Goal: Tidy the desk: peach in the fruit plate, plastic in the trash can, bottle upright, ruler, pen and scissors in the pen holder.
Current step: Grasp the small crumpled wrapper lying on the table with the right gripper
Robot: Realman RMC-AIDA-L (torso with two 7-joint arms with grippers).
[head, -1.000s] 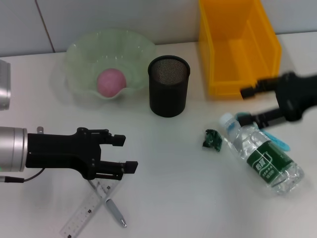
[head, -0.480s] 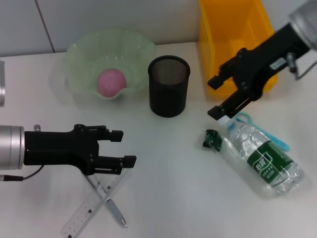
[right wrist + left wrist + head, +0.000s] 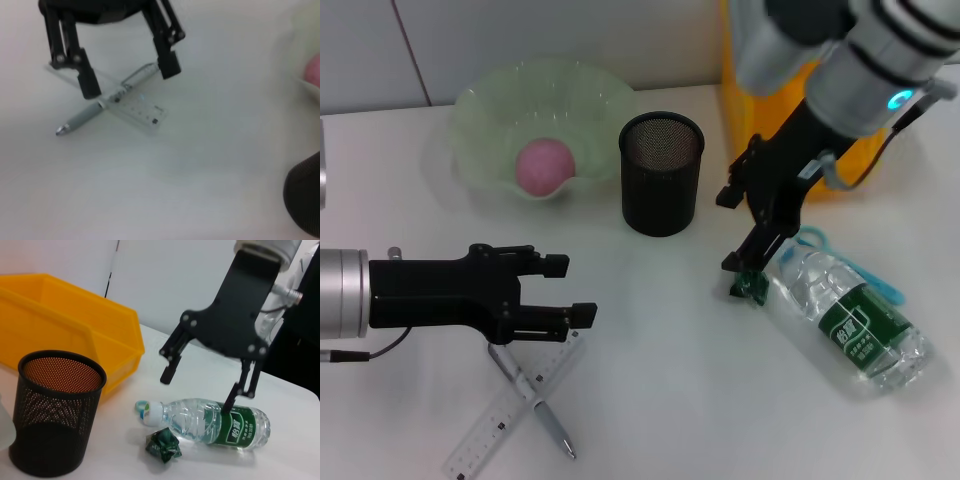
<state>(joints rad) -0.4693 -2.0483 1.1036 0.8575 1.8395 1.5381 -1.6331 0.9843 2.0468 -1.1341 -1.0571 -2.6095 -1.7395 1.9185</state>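
Two grippers are in view, both with jaws apart and empty. Right gripper (image 3: 744, 228) hangs directly over the crumpled green plastic wrapper (image 3: 749, 281), which lies on the white desk (image 3: 670, 380) near the neck of the toppled clear water bottle (image 3: 850, 320); the right arm is plainly nearer. Left gripper (image 3: 565, 290) hovers above the crossed transparent ruler (image 3: 505, 410) and grey pen (image 3: 545, 418).

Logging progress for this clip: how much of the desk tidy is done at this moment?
Done: the peach sits in the fruit plate. In hand: the right pincer, open, hangs over the green plastic scrap. Left: the bottle lies on its side; ruler and pen lie crossed under the open left pincer; the pen holder looks empty.
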